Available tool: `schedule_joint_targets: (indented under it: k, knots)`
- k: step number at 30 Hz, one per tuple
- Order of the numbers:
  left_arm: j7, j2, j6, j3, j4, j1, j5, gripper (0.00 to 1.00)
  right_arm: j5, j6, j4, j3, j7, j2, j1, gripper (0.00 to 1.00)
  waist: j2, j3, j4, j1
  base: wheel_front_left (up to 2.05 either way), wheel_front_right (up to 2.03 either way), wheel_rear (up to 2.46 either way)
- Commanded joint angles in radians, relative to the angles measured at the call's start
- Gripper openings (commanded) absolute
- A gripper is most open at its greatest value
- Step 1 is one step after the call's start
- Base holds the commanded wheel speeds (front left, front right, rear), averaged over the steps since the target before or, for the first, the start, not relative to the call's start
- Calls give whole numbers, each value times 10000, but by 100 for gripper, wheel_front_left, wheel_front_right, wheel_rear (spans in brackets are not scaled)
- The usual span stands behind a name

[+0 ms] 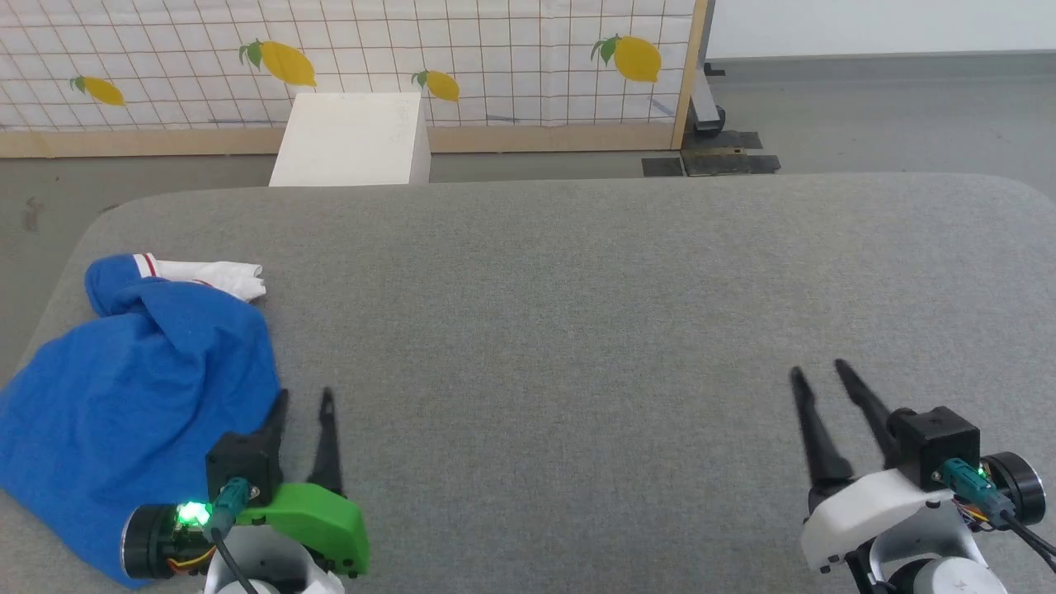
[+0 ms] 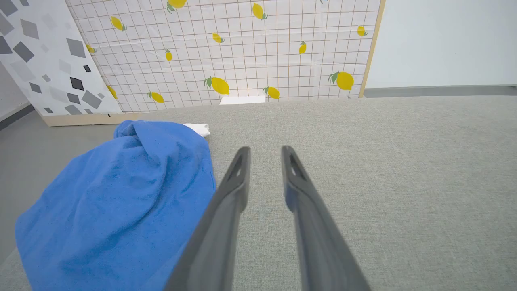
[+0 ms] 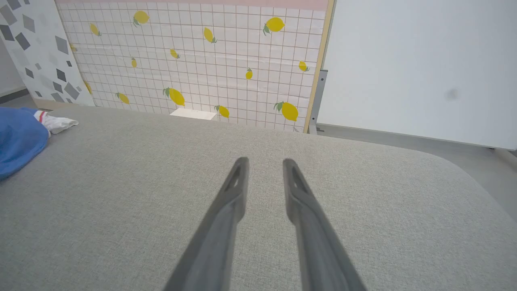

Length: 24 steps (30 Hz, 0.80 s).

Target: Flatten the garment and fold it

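The garment (image 1: 140, 388) lay crumpled in a blue heap at about 8 o'clock on the grey pad (image 1: 577, 330), reaching the pad's left edge. One white sleeve (image 1: 219, 276) with red-striped trim poked out at the heap's 1 o'clock. No lettering or number showed. The folds ran loose and rounded, so it was probably a soft, light knit: limp, with no stiffness to hold a shape. It would likely drape and bunch when lifted and drag a little on the pad's rough weave. Thin fingers could easily pinch several layers together.

The best holds seemed to be single-layer edges. The exposed sleeve was one, or the shoulder seam beside it. The other was the hem, wherever it lay along the heap's near edge at 5 to 6 o'clock; which fold was the hem could not be told. Two well-separated holds would let the cloth hang open and be spread flat.

The left gripper (image 1: 305, 394) sat at the heap's 4 o'clock, fingers parted and empty. Its left finger was just beside the blue edge; contact could not be judged.

The right gripper (image 1: 818, 369) hovered at the pad's 4 o'clock, well apart from the garment, likewise parted with nothing between its fingers.
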State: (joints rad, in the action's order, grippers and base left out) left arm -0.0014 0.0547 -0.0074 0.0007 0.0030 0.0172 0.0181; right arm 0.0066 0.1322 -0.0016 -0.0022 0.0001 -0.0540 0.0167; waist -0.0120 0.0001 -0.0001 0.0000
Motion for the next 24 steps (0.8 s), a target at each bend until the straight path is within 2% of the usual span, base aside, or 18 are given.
schedule_joint_targets:
  k: [1,24]
  knots:
    - [-32,-1,-5,-24,33,-8,26,100,32,0,22,-7,-31,0,10,100,2,1,0,0,0,0,0]
    - [-551,-10,-165,-277,399,-146,600,100,648,-3,322,-252,-554,8,135,100,26,-49,29,0,0,0,0]
